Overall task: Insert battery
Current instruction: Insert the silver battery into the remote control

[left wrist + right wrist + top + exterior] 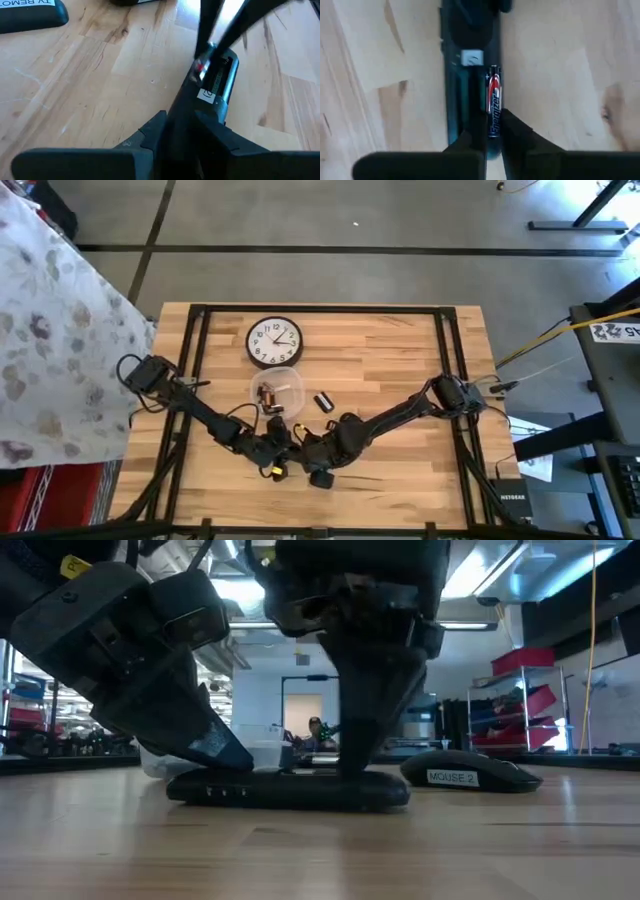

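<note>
On the table point(400, 360): 1 wall clock point(274, 342), 1 clear plastic bowl point(276, 392), 1 black remote control point(288, 788) and 1 computer mouse point(470, 771). 1 Energizer battery point(493, 100) is visible in the right wrist view. 2 robot arms are present.

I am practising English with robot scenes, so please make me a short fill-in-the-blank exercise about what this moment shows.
1. The right gripper is shut on a ____ with red and black ends.
2. The left gripper holds a black remote control that lies on the ____.
3. Behind the clear bowl lies a round wall ____ with a white face.
4. In the low view, the label on the dark object reads ____ 2.

Missing words: battery; table; clock; MOUSE
</note>
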Controlling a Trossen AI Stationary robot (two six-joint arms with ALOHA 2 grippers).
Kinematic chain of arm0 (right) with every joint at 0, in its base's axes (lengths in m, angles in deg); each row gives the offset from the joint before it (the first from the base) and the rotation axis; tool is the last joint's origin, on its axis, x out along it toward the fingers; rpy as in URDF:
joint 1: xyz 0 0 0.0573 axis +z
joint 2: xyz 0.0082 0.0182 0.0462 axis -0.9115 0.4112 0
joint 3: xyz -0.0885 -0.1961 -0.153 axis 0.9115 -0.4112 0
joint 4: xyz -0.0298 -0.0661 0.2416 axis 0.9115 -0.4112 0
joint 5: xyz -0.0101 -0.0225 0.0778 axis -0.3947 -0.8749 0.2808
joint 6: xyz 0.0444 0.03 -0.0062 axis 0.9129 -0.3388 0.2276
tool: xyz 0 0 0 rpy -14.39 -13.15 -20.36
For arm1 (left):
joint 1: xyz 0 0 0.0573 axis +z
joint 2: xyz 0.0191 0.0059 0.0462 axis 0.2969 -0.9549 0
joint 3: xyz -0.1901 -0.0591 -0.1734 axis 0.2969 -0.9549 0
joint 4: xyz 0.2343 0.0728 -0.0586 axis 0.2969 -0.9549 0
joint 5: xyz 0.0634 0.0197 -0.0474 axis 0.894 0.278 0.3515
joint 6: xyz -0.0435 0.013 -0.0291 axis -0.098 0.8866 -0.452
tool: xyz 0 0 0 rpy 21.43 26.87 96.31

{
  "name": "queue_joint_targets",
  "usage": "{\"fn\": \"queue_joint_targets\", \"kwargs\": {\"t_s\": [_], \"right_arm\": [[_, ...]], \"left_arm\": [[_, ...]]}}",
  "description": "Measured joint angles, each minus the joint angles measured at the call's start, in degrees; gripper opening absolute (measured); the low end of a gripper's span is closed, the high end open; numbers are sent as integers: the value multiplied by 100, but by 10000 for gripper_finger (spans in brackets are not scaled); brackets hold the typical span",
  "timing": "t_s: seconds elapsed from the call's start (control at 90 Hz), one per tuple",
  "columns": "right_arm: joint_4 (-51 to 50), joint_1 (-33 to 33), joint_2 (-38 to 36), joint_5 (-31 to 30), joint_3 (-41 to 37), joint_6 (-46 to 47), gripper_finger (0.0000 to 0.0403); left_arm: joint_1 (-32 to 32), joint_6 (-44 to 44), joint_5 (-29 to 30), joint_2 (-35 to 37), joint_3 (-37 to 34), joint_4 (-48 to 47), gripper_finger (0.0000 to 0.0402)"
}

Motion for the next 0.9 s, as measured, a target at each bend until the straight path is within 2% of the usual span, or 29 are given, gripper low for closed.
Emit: {"fn": "queue_joint_targets", "kwargs": {"t_s": [0.211, 0.522, 0.722, 0.9], "right_arm": [[-50, -70, 13, 764, 142, 70, 6], [-55, -308, 13, 881, 81, 198, 6], [-67, -418, 13, 1309, 81, -22, 6], [-68, -418, 13, 1449, 81, -84, 6]], "left_arm": [[0, -2, 1, 0, 0, 13, 75], [0, -44, 0, 0, 0, 27, 75], [0, -46, 2, 0, 0, 30, 75], [0, -15, 2, 0, 0, 34, 75]]}}
